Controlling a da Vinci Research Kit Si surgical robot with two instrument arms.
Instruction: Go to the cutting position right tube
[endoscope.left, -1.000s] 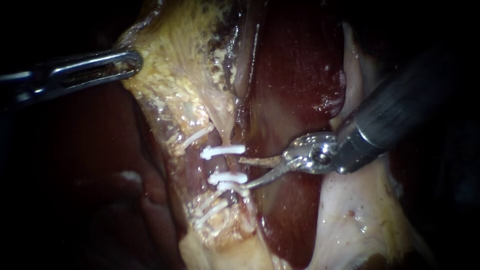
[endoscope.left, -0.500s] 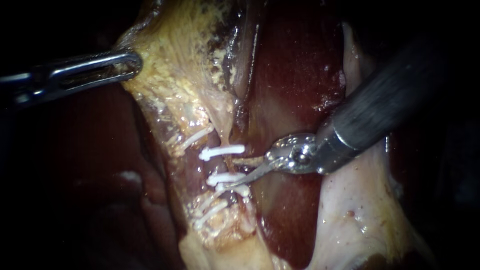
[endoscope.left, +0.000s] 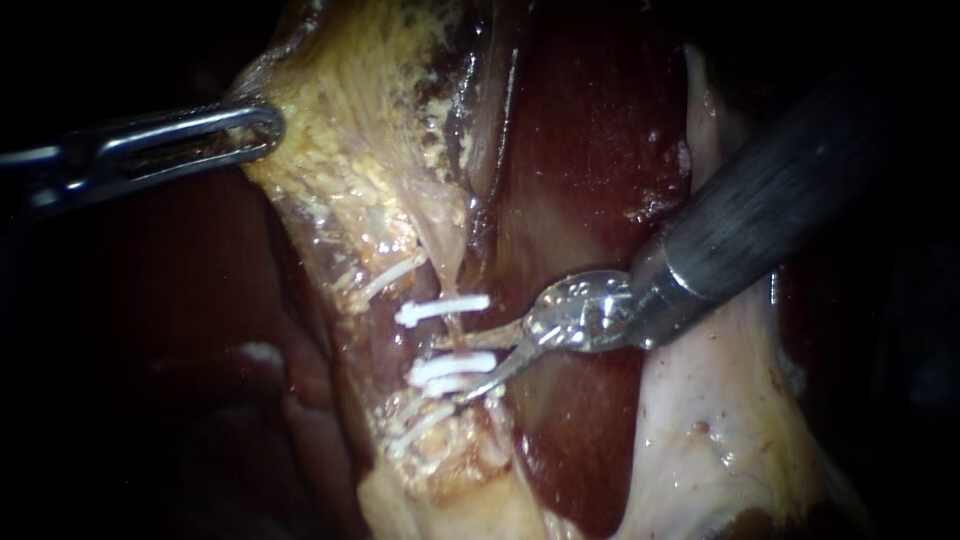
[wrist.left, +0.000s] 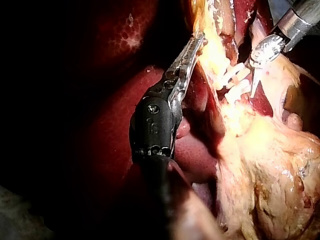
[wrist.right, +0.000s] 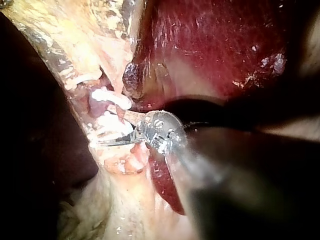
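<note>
Dark red liver (endoscope.left: 590, 130) backs the endoscope view, with a band of yellow fatty tissue (endoscope.left: 350, 170) running down its middle. My left instrument (endoscope.left: 250, 125) is clenched on the upper edge of that tissue, well apart from the work. The right tube (endoscope.left: 458, 338) runs up and down the view, crossed by an upper clip (endoscope.left: 445, 308) and a lower pair of clips (endoscope.left: 455, 366). My right instrument (endoscope.left: 452, 368), much the nearer, meets it crosswise from the right, blades parted and gripping nothing. Its upper blade lies in the bare gap between the upper clip and the lower pair. Its lower blade seems to run along or under the lower pair. I judge that blade must rise into the gap before any cut. Whether the tips pass the tube's far side is hidden.

From the left wrist, the clenched jaws end in the yellow tissue. The right instrument's blades stand beyond, beside the white clips, and the tube itself cannot be picked out.

From the right wrist, the parted blades reach among the clips. The blurred shaft covers the tissue beside them, and the tube is hard to tell from the blades.
</note>
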